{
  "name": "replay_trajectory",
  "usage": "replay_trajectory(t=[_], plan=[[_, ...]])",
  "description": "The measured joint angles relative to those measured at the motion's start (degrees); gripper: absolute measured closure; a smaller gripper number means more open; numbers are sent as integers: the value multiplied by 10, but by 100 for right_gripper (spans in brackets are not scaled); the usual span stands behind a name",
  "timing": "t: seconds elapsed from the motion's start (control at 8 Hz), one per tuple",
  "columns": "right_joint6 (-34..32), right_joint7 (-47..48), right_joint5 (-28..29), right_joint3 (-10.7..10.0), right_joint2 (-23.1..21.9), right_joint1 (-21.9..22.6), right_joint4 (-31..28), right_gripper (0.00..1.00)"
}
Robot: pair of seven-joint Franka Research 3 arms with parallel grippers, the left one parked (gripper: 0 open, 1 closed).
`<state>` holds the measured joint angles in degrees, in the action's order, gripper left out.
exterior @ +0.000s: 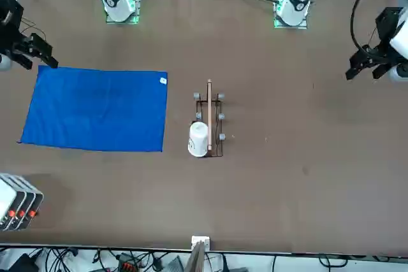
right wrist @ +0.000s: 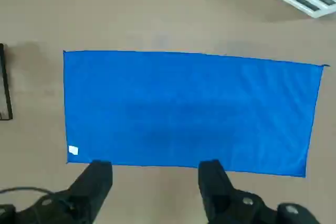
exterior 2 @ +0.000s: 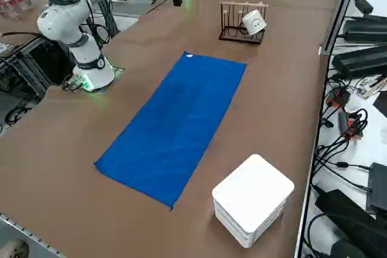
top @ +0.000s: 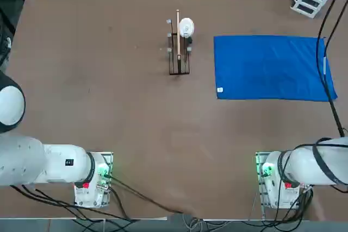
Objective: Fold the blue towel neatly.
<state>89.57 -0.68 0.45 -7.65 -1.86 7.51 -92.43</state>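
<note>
Fingers (right wrist: 100,182) spread wide, empty, at frame bottom, above flat bright royal-blue rectangular towel (right wrist: 189,111); risk: pinching both layers unevenly or dragging cloth across brown worktop (right wrist: 157,9), skewing fold.

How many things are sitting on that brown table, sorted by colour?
Blue: 1, the blue towel
White: 2, the white cup and the white box
Brown: 1, the wooden rack
Total: 4
</note>
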Motion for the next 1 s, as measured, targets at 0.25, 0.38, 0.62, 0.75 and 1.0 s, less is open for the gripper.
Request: replay_trajectory(t=[0.25, 0.38, 0.62, 0.75, 1.0], plan=[[0, 0, 0, 0, 0, 0, 1, 0], [0, 1, -2, 0, 1, -1, 1, 0], [10, 3, -10, -5, 18, -24, -1, 0], [30, 1, -10, -8, 33, -51, -8, 0], [88, -3, -11, -12, 59, -110, -45, 0]])
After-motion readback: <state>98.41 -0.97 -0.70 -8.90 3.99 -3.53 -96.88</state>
